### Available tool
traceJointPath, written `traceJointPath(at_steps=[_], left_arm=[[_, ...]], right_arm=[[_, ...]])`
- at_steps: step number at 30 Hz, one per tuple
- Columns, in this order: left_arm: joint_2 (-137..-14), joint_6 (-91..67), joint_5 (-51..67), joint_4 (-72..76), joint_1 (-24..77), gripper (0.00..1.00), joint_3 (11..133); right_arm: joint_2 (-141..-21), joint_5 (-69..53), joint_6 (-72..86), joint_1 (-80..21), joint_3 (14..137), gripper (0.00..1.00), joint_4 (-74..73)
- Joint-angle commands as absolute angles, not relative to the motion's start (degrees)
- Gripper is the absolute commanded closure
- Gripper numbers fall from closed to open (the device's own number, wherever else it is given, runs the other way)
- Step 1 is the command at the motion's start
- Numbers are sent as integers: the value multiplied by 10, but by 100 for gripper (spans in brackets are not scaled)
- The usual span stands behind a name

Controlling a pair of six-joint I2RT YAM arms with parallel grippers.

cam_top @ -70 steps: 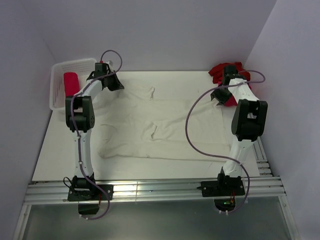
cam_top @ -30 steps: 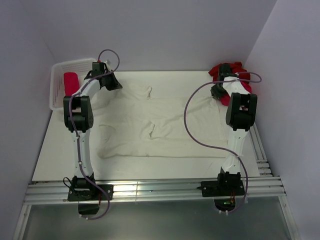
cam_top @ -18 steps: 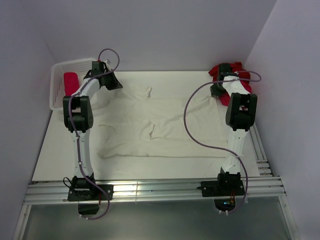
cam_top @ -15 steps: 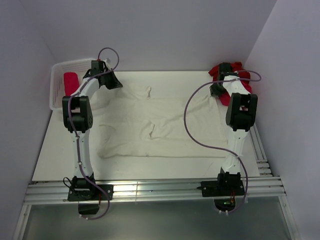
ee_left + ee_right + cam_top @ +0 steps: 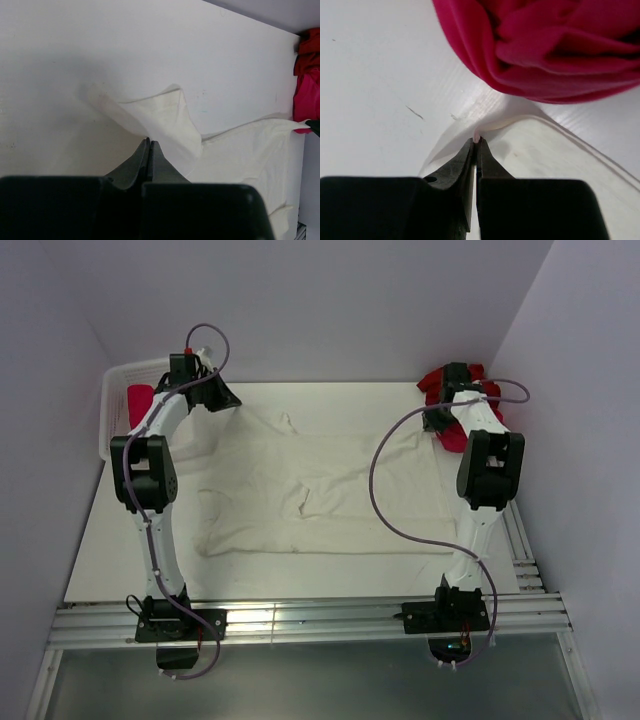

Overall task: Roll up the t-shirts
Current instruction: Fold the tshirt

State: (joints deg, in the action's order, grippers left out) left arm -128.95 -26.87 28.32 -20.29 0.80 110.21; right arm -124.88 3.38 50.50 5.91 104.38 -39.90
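Cream-white t-shirt (image 5: pixel 320 490) lay across the tabletop (image 5: pixel 120 550), its far corners pinched by my left end effector (image 5: pixel 149 142) and right end effector (image 5: pixel 476 141), both clamped shut. The left had moved higher, lifting its corner off the table, probably ready for rolling.

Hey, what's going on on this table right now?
Two robot arms are working on a cream-white t-shirt spread across the table. The left gripper is shut on one far corner of it and the right gripper on the other, near the far edge. It is not rolled yet. A heap of red shirts sits at the far right corner, and a pink-red shirt lies in the white basket at far left.
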Motion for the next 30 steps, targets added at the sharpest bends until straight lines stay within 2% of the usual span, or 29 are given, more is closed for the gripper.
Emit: traceJointPath(at_steps=[1, 12, 30], left_arm=[[-1241, -275, 301, -171, 4, 100, 1071], [-1187, -274, 304, -135, 4, 100, 974], [-1145, -270, 298, -128, 4, 100, 941]], right_arm=[[-1202, 31, 510, 70, 1014, 100, -403], [-1159, 27, 513, 84, 943, 100, -403], [-1120, 14, 515, 119, 894, 100, -403]])
